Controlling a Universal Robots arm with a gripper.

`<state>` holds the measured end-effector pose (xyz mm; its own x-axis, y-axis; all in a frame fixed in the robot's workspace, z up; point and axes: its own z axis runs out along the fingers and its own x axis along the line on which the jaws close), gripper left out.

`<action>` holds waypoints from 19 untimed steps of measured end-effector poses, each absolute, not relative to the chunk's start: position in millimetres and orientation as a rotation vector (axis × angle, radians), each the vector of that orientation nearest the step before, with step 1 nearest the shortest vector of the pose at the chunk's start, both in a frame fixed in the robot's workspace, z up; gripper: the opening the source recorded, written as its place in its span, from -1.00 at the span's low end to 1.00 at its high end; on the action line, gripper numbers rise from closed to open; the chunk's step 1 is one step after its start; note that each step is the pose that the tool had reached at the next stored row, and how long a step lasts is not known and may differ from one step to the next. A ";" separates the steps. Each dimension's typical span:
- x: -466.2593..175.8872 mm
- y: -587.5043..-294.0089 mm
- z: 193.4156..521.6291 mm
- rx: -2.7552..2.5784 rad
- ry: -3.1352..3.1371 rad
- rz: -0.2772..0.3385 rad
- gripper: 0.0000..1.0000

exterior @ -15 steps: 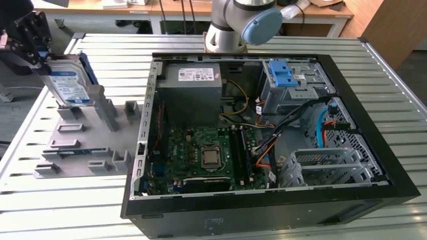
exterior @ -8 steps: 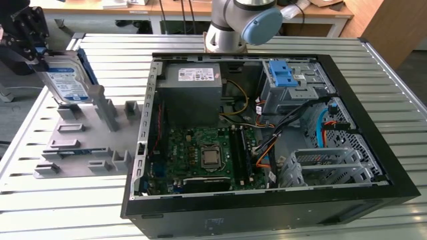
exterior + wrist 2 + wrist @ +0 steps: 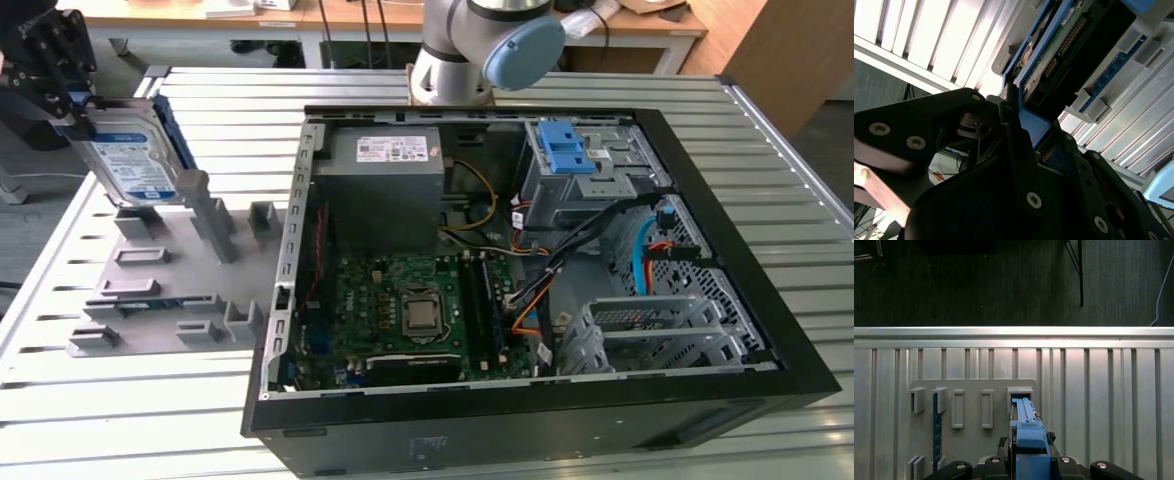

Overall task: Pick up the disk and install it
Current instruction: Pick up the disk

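The gripper [image 3: 78,108] pinches the disk [image 3: 131,160] by its blue bracket, holding it upright at the far end of the grey rack [image 3: 160,275]. The open computer case [image 3: 534,440] lies to the exterior view's right.

Upper end of disk [image 3: 130,165] hidden within gripper [image 3: 78,108], arm [image 3: 481,50] cut off at exterior view's top edge.

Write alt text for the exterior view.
The tool grips the disk upright over a grey fixture at the exterior view's left; an open computer case lies on the slatted table beside it.
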<state>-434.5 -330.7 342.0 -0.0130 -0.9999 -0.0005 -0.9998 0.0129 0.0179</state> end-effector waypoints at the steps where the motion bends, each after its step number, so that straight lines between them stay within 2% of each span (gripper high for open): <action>1: -434.5 -330.7 342.0 2.199 -2.227 -0.020 -0.27; 19: -434.5 -330.7 352.7 2.208 -2.237 0.001 -0.27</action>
